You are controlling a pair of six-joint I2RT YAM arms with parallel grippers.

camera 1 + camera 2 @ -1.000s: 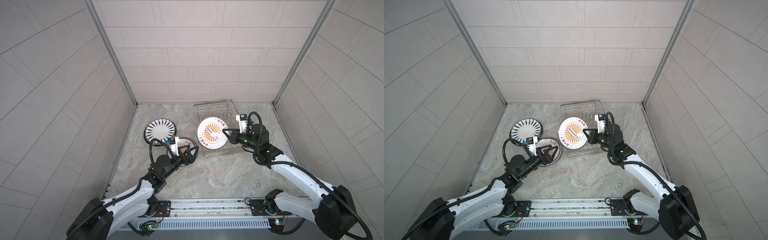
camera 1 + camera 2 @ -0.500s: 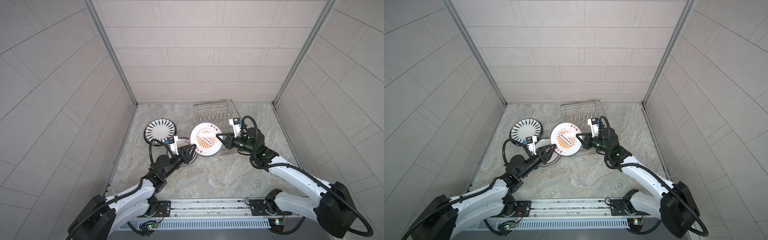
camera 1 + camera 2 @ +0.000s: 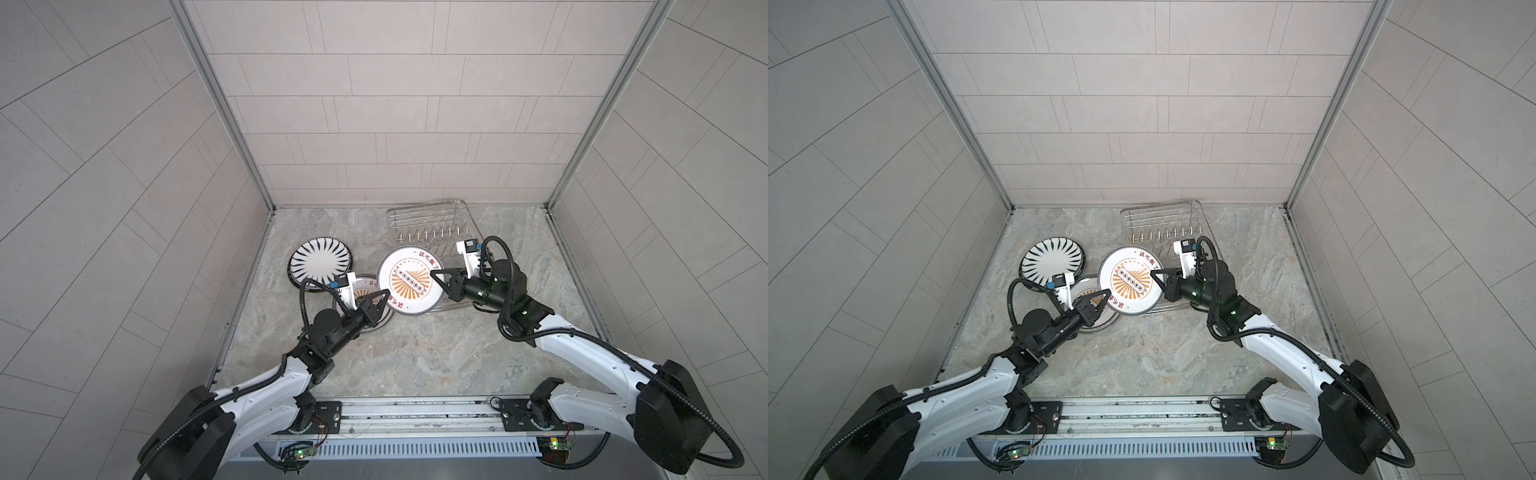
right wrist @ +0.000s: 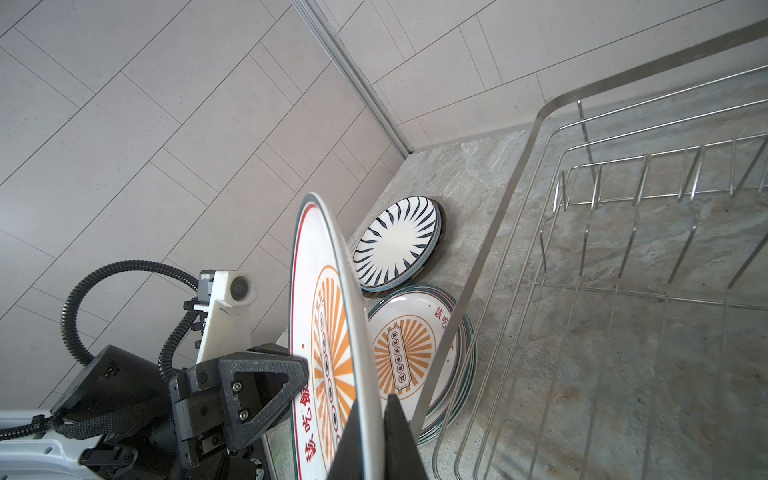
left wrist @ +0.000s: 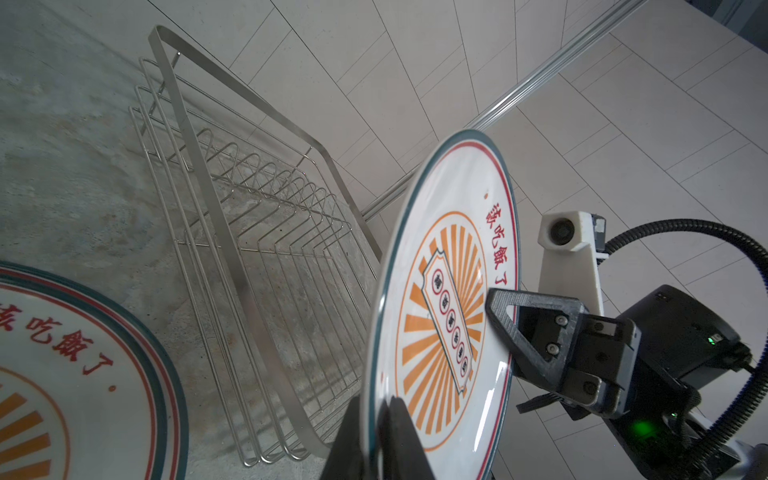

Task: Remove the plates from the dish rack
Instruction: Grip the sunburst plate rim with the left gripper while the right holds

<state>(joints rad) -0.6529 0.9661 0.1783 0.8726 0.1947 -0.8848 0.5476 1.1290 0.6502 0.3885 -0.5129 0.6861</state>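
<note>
Pinching the plate (image 3: 409,282) from both sides, mid-frame. Your left claw (image 3: 387,293) clamps its lower-left rim, right claw (image 3: 434,274) its right edge.

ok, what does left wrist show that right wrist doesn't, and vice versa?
Only left wrist: the right gripper from outside, with its wrist camera, clamped on the held sunburst plate.
Only right wrist: the left gripper from outside, clamped on the opposite edge, and the black-striped plate lying flat.
Both: the held plate, the dish rack with nothing in it, and the flat sunburst plates beside the rack.
</note>
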